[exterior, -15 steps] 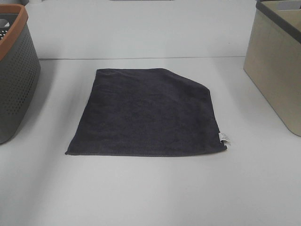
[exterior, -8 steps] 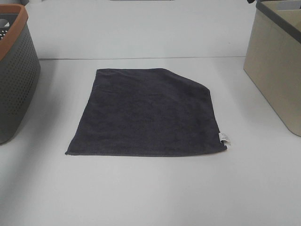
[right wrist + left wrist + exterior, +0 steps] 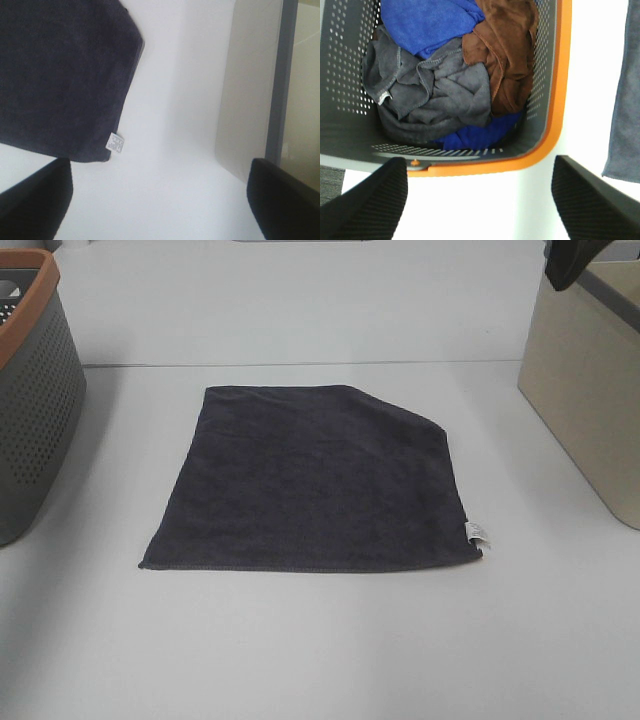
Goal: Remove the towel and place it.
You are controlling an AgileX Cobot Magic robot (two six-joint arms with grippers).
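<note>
The towel [image 3: 315, 480] is a dark charcoal-grey cloth lying flat in the middle of the white table, with a small white tag [image 3: 477, 532] at its near right corner and its far right corner folded in. My right gripper [image 3: 159, 165] is open and empty, above the table between the towel [image 3: 60, 75] with its tag [image 3: 116, 142] and the beige bin. A dark part of the right arm [image 3: 572, 262] shows at the top right of the exterior view. My left gripper [image 3: 479, 167] is open and empty above the grey basket, with the towel's edge [image 3: 622, 100] to one side.
A grey perforated basket with an orange rim [image 3: 30, 390] stands at the left edge; it holds blue, brown and grey cloths [image 3: 445, 85]. A beige bin with a dark rim [image 3: 590, 390] stands at the right edge, also in the right wrist view [image 3: 250, 90].
A dark part of the right arm has come into view at the top right, over the beige bin. The towel has not moved.
</note>
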